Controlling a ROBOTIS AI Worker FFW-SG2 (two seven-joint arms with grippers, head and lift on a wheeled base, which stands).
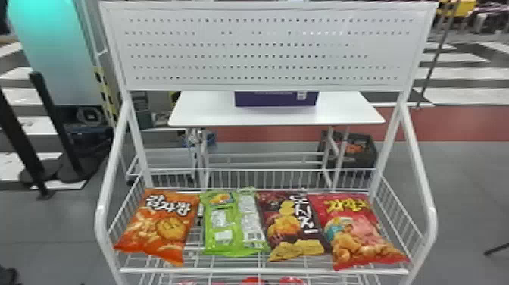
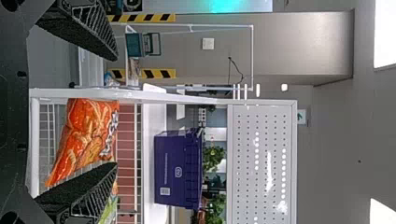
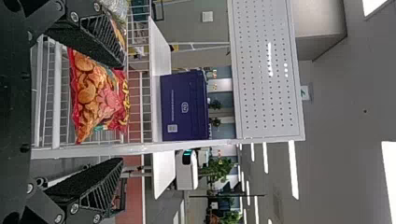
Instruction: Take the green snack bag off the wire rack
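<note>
orange bag and brown bag flank green bag, left gripper, right gripper agape.

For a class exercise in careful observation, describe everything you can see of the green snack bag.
The green snack bag is bright lime, with shiny, plastic-looking film, pale printed panels, a greyish strip down its right side and a small food picture near its far left corner. It looks full and unopened. It lies on the wire rack, its length running front to back, between the orange bag and the brown bag, seemingly touching the brown one.
</note>
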